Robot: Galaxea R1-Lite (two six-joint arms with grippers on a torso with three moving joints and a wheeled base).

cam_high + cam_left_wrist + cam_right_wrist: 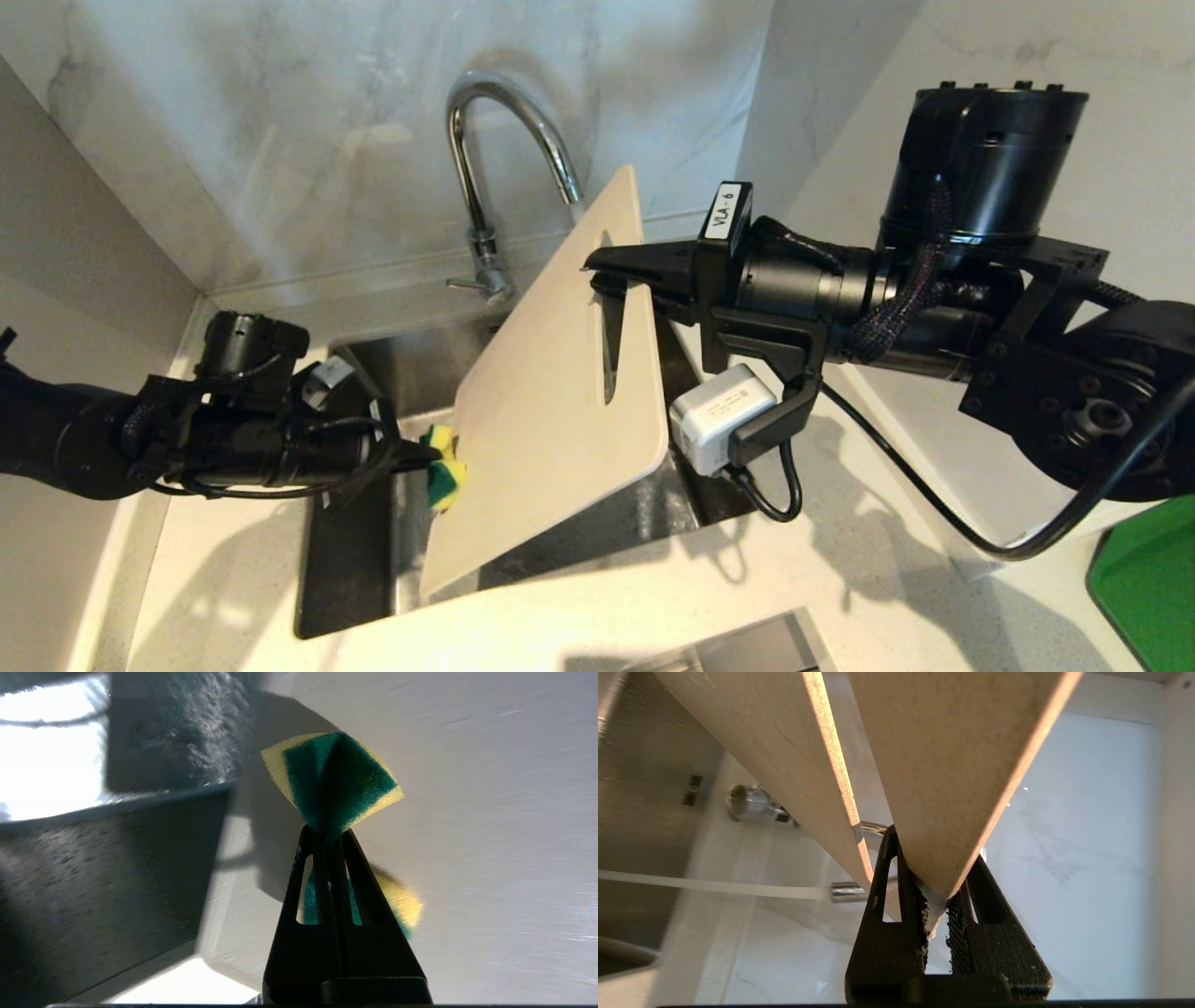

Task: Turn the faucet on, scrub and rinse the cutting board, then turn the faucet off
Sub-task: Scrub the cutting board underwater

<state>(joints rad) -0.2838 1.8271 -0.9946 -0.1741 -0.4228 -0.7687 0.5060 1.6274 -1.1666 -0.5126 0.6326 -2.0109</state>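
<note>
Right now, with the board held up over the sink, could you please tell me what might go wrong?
1. The right gripper pinches the large cream-white plastic cutting board only on the narrow strip beside its handle slot, so scrubbing pressure might twist or slip it.
2. The left gripper holds the small green-and-yellow sponge by a folded pinch; it could pull free.
3. The board's top corner sits close to the chrome gooseneck faucet and may knock it.
</note>
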